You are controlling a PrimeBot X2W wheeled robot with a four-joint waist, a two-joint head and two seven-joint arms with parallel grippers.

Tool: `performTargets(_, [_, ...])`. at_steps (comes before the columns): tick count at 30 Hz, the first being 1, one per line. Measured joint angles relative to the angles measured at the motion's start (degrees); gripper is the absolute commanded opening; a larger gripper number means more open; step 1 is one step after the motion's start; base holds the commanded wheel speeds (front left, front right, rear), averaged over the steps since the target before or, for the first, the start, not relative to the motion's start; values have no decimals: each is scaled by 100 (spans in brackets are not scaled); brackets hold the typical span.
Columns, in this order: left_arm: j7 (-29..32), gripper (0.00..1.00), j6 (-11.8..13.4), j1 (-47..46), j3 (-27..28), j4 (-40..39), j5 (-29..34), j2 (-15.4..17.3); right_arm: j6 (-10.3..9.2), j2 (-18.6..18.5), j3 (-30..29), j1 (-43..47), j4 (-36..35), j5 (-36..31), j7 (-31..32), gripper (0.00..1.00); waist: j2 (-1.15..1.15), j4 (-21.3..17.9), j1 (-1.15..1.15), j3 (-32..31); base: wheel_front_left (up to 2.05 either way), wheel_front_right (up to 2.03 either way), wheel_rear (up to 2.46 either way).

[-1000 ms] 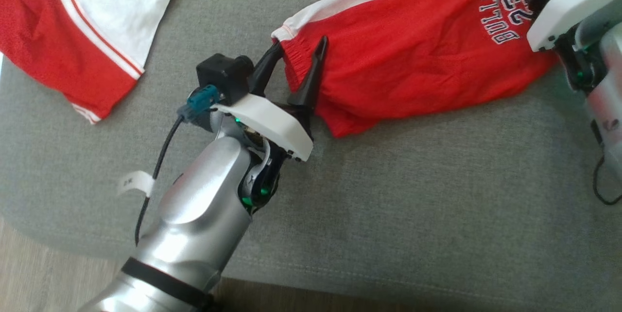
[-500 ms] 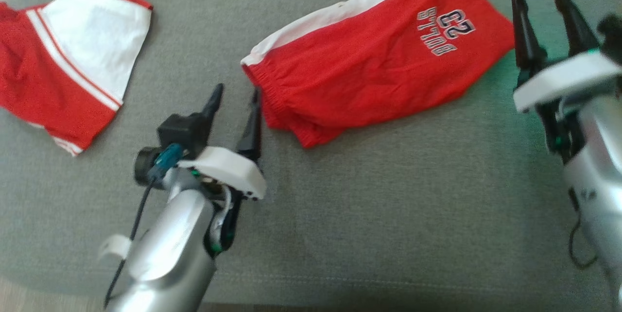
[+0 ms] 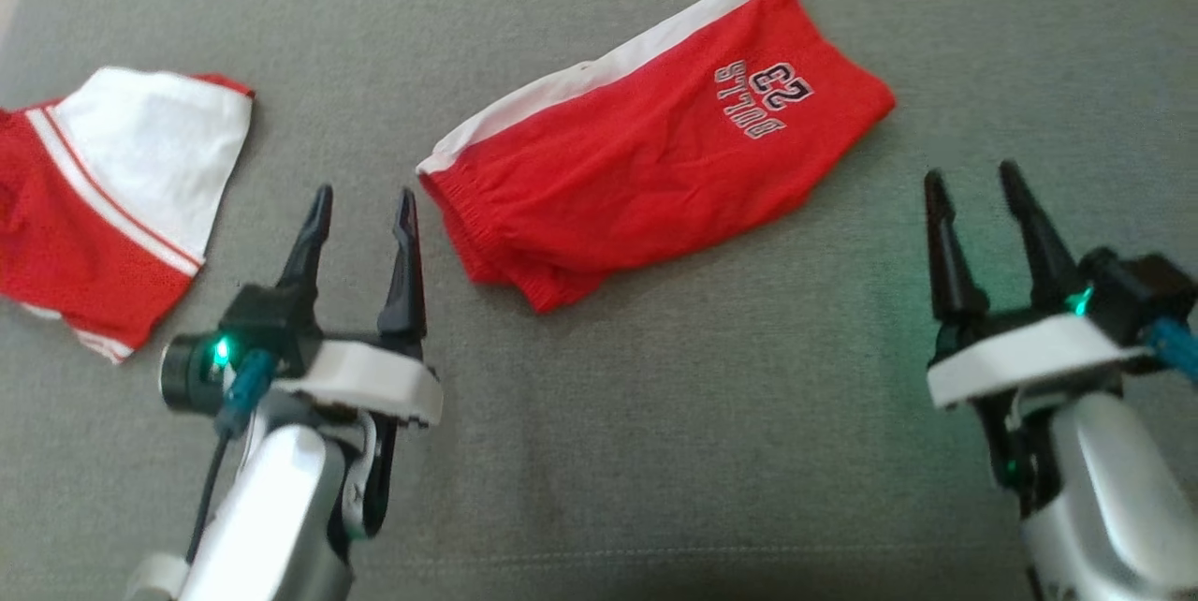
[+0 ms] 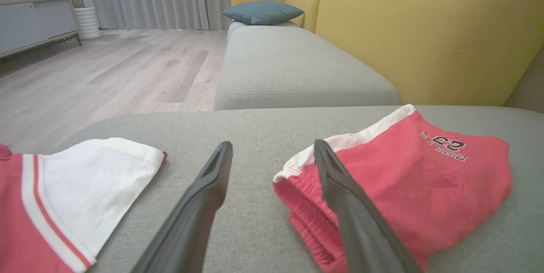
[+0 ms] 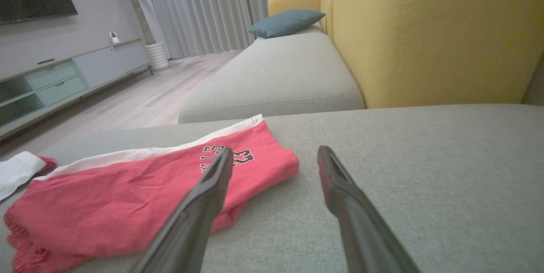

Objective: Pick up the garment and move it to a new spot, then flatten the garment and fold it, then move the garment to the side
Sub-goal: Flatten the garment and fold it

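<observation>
You have the shorts [image 3: 646, 180] lying mid-way across the sofa seat [image 3: 702, 442], ahead of both grippers. Your left gripper [image 3: 363, 198] sits just left of their waistband end, between them and the jersey [image 3: 103, 208] at the far left. Your right gripper [image 3: 973, 175] is near their right end, not touching. The backrest [image 4: 425, 30] stands behind.

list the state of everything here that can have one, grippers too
red shorts: folded, lying on the grey seat, not held
red and white garment: lying loose at the seat's left edge, untouched
left gripper: open, empty, beside the shorts' waistband end
right gripper: open, empty, apart from the shorts
teal pillow: resting on the far seat
</observation>
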Motion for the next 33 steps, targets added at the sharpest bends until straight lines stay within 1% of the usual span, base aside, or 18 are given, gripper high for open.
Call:
performTargets(4, [0,100,0,233,15,-25,51,29,0,231,-163,510,-690,-282,301,100,0,-122,0,-138,0,0,0])
performTargets(7, [0,100,1,305,23,-24,66,45,0,316,-222,811,-1129,-437,524,100,0,-175,0,-197,0,0,0])
performTargets(8, [0,100,20,304,27,-24,102,45,0,383,-256,950,-1371,-488,646,100,0,-188,0,-208,0,0,0])
performTargets(12, [0,100,53,305,59,-21,102,44,0,428,-293,1095,-1699,-550,836,100,0,-196,0,-203,0,0,0])
performTargets(19, [0,100,65,304,140,1,157,36,0,467,-358,1112,-1895,-593,976,100,0,-187,0,-174,0,0,0])
performTargets(26, [0,100,63,286,145,7,201,19,0,475,-401,1112,-1935,-601,1074,100,0,-156,0,-82,0,0,0])
performTargets(30, [0,100,34,210,142,-11,244,-24,0,401,-405,1049,-1883,-584,1206,100,0,-95,0,88,0,0,0])
performTargets(33, [0,100,16,-15,142,-60,302,-93,0,277,-419,800,-1682,-519,1341,100,0,-20,0,281,0,0,0])
